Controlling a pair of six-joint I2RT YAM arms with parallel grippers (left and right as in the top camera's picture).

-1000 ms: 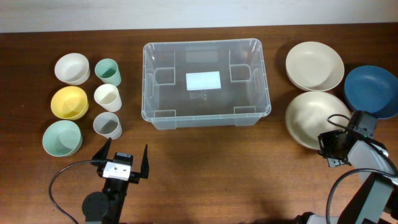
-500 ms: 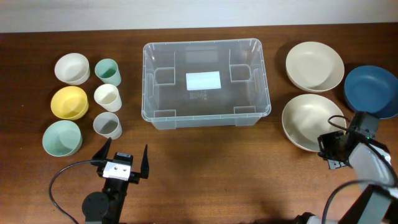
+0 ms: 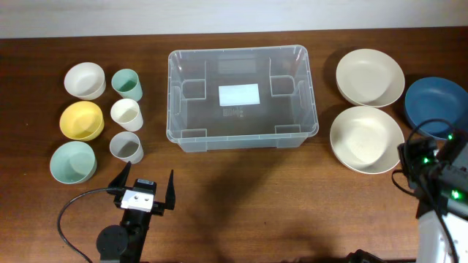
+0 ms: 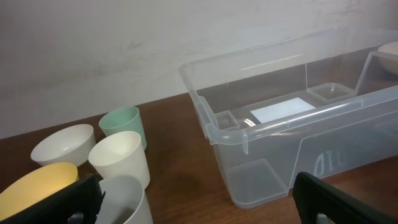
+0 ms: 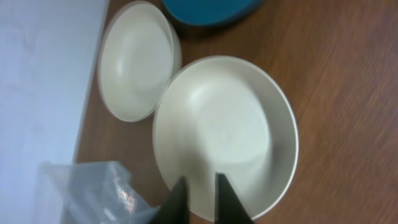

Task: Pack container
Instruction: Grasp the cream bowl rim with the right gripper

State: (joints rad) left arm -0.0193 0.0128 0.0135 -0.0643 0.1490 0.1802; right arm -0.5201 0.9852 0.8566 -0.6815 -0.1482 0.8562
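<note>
The container (image 3: 199, 111) sits upright, mouth up, long axis running left-right. Left gripper (image 3: 150, 175) gapes wide. Right gripper (image 5: 199, 180) is narrow, its grip unclear.

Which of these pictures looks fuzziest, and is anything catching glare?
Right wrist view: soft all over, the nearer cream bowl hazy and the right tool a dark blur. Left wrist view: sharper, with a bright glint along the near rim of the container. Overhead view: crisp, evenly lit, soft shadows.

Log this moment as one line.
container empty | left fingers open, holding nothing | right fingers by near cream bowl, grip unclear | packed: nothing
</note>
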